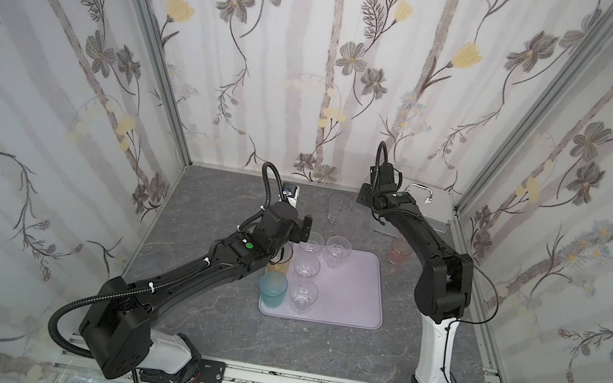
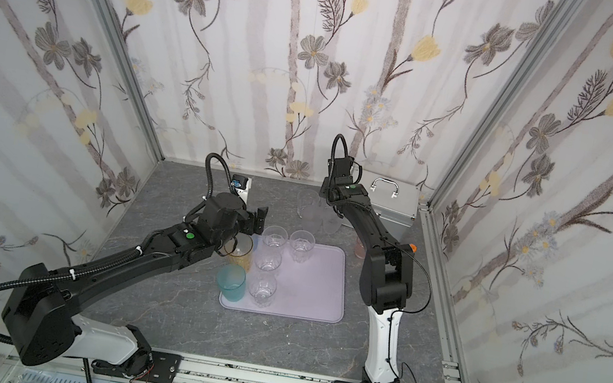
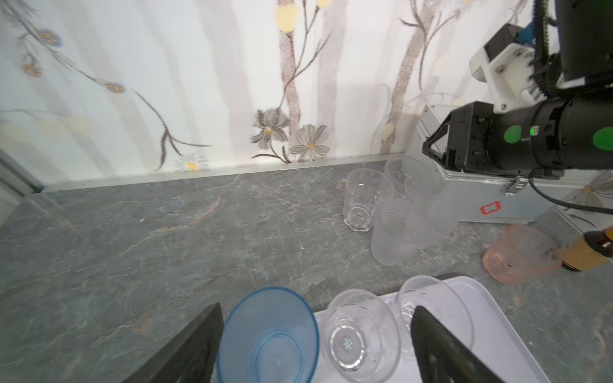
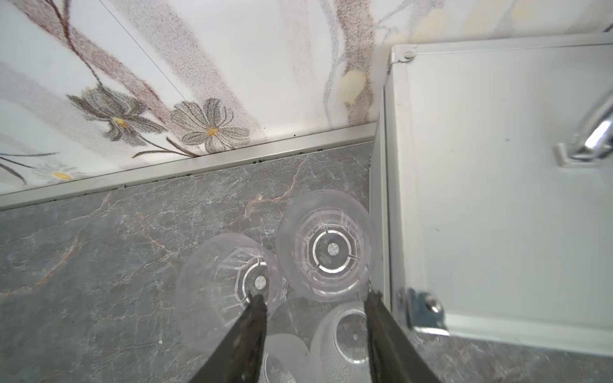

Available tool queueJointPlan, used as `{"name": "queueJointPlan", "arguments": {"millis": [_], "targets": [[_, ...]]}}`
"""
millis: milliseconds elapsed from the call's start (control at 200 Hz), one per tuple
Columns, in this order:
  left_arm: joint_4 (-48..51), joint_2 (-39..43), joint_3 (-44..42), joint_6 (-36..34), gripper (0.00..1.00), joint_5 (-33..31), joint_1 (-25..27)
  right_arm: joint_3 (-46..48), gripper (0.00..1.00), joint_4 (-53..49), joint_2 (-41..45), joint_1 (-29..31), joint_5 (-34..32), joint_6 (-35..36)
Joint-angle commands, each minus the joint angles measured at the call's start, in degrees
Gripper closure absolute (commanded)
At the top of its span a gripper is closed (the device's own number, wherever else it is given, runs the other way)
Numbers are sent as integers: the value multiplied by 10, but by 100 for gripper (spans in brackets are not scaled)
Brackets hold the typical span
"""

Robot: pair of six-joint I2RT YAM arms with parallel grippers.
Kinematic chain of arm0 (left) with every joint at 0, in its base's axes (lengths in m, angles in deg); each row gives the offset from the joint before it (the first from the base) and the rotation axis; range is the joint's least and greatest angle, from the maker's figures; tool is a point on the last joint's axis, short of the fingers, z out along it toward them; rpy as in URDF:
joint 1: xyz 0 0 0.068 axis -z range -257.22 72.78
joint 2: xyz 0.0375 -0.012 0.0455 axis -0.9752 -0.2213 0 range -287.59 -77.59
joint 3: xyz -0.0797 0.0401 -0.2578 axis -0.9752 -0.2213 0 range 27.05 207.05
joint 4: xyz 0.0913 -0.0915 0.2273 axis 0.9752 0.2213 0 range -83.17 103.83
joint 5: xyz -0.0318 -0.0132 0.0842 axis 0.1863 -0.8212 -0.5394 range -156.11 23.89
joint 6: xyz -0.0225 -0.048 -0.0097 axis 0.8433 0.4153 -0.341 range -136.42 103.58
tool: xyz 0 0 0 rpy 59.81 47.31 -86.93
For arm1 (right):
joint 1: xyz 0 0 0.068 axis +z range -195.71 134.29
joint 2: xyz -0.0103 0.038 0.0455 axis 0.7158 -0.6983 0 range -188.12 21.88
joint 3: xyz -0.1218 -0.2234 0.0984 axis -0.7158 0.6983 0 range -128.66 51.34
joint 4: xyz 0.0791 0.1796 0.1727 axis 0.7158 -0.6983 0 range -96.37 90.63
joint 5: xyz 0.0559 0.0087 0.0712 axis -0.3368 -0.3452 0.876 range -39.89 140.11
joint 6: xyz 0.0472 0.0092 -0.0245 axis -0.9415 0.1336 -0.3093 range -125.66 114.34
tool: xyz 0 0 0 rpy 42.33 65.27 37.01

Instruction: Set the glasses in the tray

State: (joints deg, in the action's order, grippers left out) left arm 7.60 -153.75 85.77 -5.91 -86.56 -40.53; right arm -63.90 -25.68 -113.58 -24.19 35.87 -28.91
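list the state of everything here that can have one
left pincer, open
right pincer, open, holding nothing
silver case, shut
tray, partly filled
teal glass, upright, empty, on tray
pink glass, upright, empty, off tray
frosted glasses, upright, off tray
brown bottle, capped

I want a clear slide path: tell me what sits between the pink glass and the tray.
Nothing: only a bare strip of grey tabletop separates the pink glass from the tray at its nearest corner. The left wrist view shows it plainly.
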Motion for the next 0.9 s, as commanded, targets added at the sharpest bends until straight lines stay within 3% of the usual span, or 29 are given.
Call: {"name": "queueJointPlan", "arguments": {"millis": [0, 160, 320, 400, 894], "targets": [[-9, 35, -21, -5, 9, -20, -34, -29, 52, 2, -23, 7, 4, 36], [-10, 81, -61, 10, 8, 4, -106, -85, 53, -1, -68, 16, 6, 53], [-10, 94, -87, 16, 8, 24, -143, -125, 68, -7, -99, 19, 25, 52], [-10, 92, -94, 16, 8, 27, -151, -130, 70, -3, -105, 26, 34, 56], [-15, 81, -106, 22, 8, 43, -166, -166, 56, -16, -150, 61, 53, 76]]}}
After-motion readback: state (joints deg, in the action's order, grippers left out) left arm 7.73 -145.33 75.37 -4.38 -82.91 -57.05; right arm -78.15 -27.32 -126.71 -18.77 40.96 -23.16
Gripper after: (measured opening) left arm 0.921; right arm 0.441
